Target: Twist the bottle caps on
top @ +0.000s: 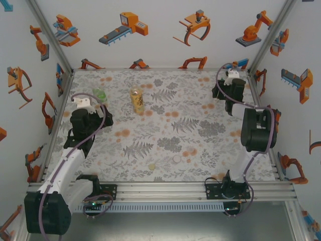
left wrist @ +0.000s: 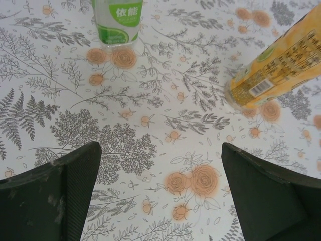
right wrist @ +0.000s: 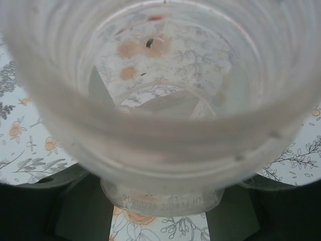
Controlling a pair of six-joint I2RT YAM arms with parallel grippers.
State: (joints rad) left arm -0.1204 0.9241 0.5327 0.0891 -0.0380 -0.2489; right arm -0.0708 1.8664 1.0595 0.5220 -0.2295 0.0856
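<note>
The colourless bottle fills the right wrist view with its open, capless mouth towards the camera. My right gripper is shut on it, a dark finger pressed against each side below the neck. In the top view the right gripper is at the table's far right corner. My left gripper hangs open over bare cloth, with the green-labelled bottle ahead on the left and the amber bottle ahead on the right. A pale yellow cap and a white cap lie near the front edge.
A floral cloth covers the table. White walls printed with orange robots close it in at the back and sides. An aluminium rail with both arm bases runs along the near edge. The green bottle stands right next to the left gripper.
</note>
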